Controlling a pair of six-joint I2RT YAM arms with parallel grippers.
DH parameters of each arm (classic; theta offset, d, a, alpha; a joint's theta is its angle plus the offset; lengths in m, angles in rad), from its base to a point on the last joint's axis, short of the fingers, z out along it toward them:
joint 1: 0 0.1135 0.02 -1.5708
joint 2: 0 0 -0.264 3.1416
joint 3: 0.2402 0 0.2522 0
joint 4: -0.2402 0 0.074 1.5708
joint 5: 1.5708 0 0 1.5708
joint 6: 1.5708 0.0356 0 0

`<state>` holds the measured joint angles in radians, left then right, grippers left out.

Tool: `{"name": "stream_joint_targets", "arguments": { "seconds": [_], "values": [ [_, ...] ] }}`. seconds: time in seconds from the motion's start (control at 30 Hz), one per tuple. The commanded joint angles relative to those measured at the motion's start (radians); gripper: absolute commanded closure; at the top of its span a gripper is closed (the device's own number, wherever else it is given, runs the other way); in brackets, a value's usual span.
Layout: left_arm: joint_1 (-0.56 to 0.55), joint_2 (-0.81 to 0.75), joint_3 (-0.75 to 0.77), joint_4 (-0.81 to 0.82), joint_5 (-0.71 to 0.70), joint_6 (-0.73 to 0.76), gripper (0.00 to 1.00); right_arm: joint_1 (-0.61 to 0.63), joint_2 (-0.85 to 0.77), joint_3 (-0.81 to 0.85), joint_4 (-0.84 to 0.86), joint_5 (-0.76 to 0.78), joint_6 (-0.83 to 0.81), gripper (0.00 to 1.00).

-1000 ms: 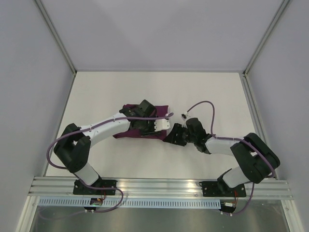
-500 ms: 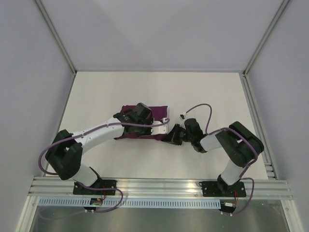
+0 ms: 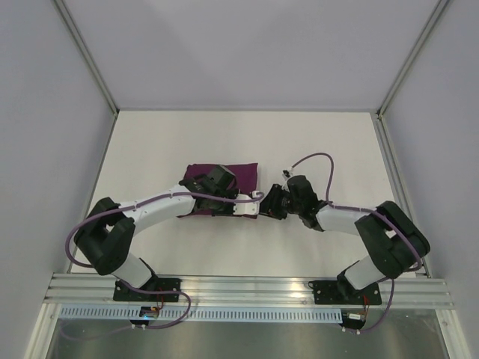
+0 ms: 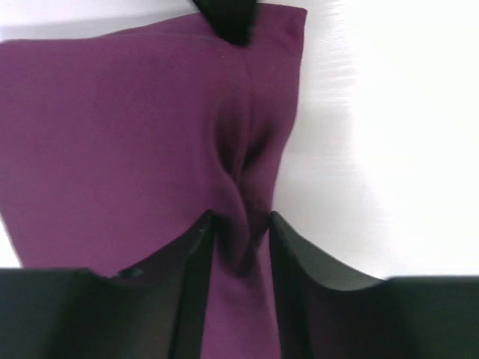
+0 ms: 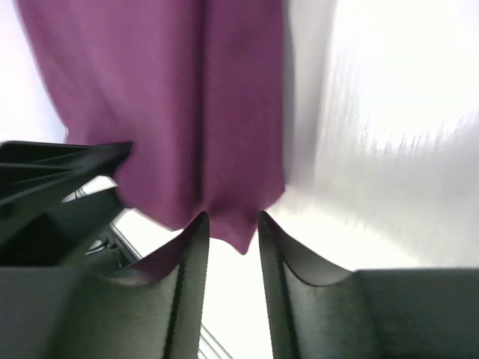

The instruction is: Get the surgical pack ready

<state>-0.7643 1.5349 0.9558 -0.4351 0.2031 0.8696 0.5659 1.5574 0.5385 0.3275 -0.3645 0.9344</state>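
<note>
**Now both pincers meet at the purple cloth's right end**

Here, from above, we see the purple cloth (image 3: 243, 170) lying folded on the white worktop (image 3: 314, 142), a little left of centre. The left arm reaches across it. The left pincer (image 3: 253, 206) and the right pincer (image 3: 268, 203) sit close together at the cloth's right edge.

At the left wrist, we see a raised fold of the cloth (image 4: 112, 134) running between the two dark fingers (image 4: 193, 269). The jaws stand partly apart and the fold touches both. We cannot tell whether they press it.

At the right wrist, a corner of the cloth (image 5: 150, 97) dips between the fingertips (image 5: 196, 247). Those jaws are also partly apart, with bare worktop showing between them. We cannot tell whether they grip.
</note>
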Motion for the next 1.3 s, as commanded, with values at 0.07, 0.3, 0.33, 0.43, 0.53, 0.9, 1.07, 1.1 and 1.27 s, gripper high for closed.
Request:
{"name": "stream_joint_targets", "arguments": {
  "seconds": [0.07, 0.3, 0.33, 0.43, 0.53, 0.9, 1.07, 1.1, 1.27],
  "values": [
    [-0.01, 0.025, -0.025, -0.172, 0.076, -0.03, 0.47, -0.014, -0.161, 0.11, -0.289, 0.128, -0.158, 0.57],
    [-0.01, -0.042, 0.02, -0.24, 0.116, -0.066, 0.35, -0.012, -0.146, 0.204, -0.341, 0.121, -0.212, 0.43],
    [-0.01, -0.051, 0.029, -0.247, 0.117, -0.076, 0.35, -0.014, -0.111, 0.224, -0.338, 0.11, -0.212, 0.37],
    [-0.01, -0.073, 0.058, -0.263, 0.122, -0.096, 0.34, 0.0, -0.04, 0.258, -0.289, 0.099, -0.215, 0.33],
    [-0.01, -0.096, 0.095, -0.277, 0.113, -0.133, 0.34, 0.005, 0.053, 0.275, -0.236, 0.076, -0.194, 0.37],
    [0.176, -0.226, 0.14, -0.404, 0.196, -0.233, 0.33, 0.012, 0.168, 0.282, -0.153, 0.059, -0.166, 0.86],
    [0.331, -0.265, 0.107, -0.395, 0.19, -0.268, 0.31, 0.02, 0.184, 0.305, -0.185, 0.059, -0.189, 0.84],
    [0.359, -0.265, 0.104, -0.392, 0.188, -0.279, 0.31, 0.02, 0.179, 0.307, -0.194, 0.067, -0.195, 0.72],
    [0.589, -0.251, 0.101, -0.341, 0.139, -0.411, 0.31, 0.012, 0.052, 0.317, -0.323, 0.157, -0.282, 0.0]
  ]
}}
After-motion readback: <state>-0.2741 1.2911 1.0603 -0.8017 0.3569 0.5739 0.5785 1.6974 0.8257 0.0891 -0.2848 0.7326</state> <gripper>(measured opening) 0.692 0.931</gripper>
